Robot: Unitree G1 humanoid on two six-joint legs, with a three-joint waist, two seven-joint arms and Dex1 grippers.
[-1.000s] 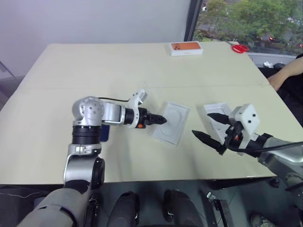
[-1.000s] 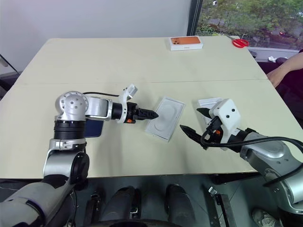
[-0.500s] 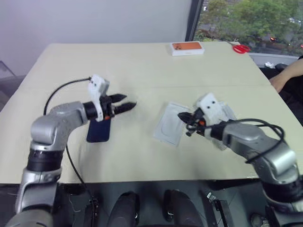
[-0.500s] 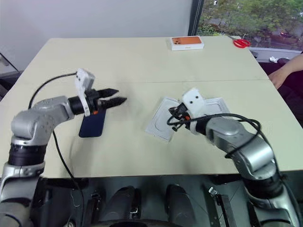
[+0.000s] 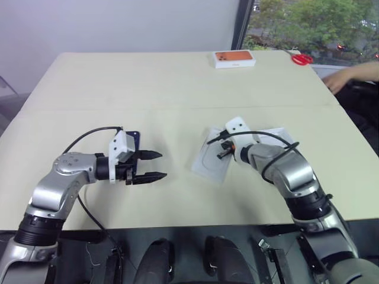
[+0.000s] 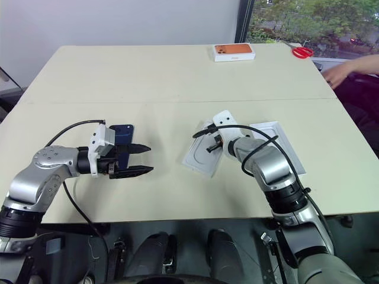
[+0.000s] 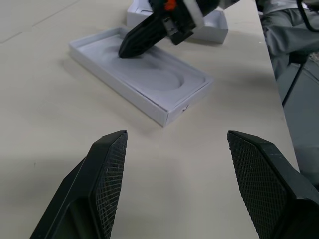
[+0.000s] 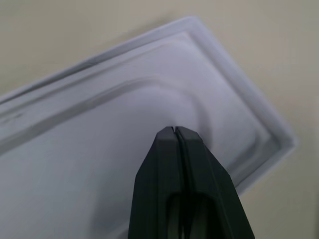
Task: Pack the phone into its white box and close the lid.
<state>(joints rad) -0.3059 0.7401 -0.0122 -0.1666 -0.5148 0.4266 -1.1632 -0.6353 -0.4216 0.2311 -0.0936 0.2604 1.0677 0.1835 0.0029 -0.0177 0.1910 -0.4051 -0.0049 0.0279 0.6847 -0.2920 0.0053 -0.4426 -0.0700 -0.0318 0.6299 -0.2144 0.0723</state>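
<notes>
Right hand (image 8: 173, 130), fingers pressed together, rests in the upturned lid (image 5: 208, 160); push gently. Left hand (image 5: 155, 165) spread

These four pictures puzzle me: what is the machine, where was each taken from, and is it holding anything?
It is a two-armed robot at a table. Two pictures come from cameras in its head, two from cameras on its wrists. The left gripper is open and empty; behind it lies the phone. The right gripper is shut, holding nothing, its tip in the upturned lid. Beside it sits the white box. At the far edge are an orange-topped box and red scissors.
</notes>
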